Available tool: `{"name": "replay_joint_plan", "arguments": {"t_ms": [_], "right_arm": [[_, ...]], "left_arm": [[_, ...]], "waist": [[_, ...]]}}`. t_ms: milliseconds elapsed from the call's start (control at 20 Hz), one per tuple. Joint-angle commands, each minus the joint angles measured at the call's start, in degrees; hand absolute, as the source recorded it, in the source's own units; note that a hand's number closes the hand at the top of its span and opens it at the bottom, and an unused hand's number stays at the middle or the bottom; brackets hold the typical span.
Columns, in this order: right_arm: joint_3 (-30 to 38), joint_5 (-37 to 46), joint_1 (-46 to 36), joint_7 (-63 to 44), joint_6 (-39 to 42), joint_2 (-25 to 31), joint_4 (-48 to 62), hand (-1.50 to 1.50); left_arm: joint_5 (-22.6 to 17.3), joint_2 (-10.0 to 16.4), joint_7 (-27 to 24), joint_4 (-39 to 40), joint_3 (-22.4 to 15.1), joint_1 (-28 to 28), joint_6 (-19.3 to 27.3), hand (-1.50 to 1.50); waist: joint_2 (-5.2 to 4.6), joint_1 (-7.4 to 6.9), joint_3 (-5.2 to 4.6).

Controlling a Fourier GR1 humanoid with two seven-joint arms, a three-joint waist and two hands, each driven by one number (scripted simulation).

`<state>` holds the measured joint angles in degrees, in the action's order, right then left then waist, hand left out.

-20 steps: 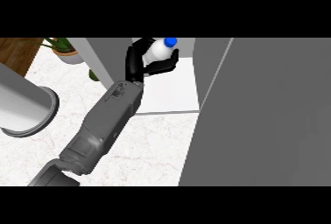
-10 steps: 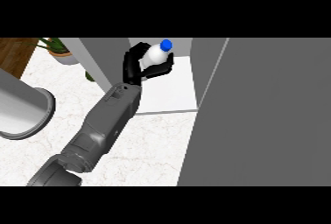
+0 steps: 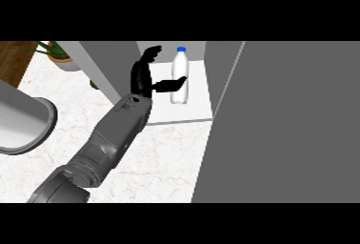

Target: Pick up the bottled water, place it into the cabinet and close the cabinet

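Hand [image 3: 145, 78] no longer curled round bottled water [image 3: 181, 66], fingers now straight beside it.

Single head view, steeply down onto the white counter [image 3: 165, 157], near the open cabinet [image 3: 197, 112].

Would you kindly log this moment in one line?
bottled water: upright in cabinet | left hand: open beside it | door: open
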<state>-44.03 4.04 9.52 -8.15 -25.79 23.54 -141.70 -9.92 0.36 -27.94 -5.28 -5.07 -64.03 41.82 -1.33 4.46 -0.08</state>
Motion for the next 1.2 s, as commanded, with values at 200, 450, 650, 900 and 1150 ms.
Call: {"name": "replay_joint_plan", "arguments": {"t_ms": [200, 450, 650, 900, 1150], "right_arm": [[-0.96, 0.86, 0.77, 0.14, 0.46, 1.18, -3.72, -1.5], [0.02, -0.58, 0.13, 0.01, 1.16, 1.71, -2.57, -1.5], [-0.9, 0.23, -0.9, -0.43, -0.04, -0.06, -2.34, -1.5], [-1.55, 0.09, 0.83, 0.78, -0.14, 0.74, -2.94, -1.5], [-1.42, 0.88, 1.88, -0.93, -0.53, 2.21, -4.34, -1.5]], "left_arm": [[1.7, 0.03, -1.74, 2.14, -0.71, 1.88, 3.95, -1.5], [0.99, -0.34, -1.48, 1.02, 0.31, 0.81, 4.59, -1.5], [0.54, 0.41, -3.33, -0.63, 1.07, 0.55, -2.53, -1.5], [-2.77, -0.33, -9.61, -6.42, 4.05, 1.31, -11.56, 1.5], [-6.05, -0.35, -14.08, -9.36, 6.05, 3.07, -21.36, 1.5]], "waist": [[-0.37, 0.63, -0.02], [-0.42, 0.63, -0.03], [-0.29, 0.12, -0.09], [0.39, -0.61, -0.07], [0.9, -1.44, -0.03]]}}
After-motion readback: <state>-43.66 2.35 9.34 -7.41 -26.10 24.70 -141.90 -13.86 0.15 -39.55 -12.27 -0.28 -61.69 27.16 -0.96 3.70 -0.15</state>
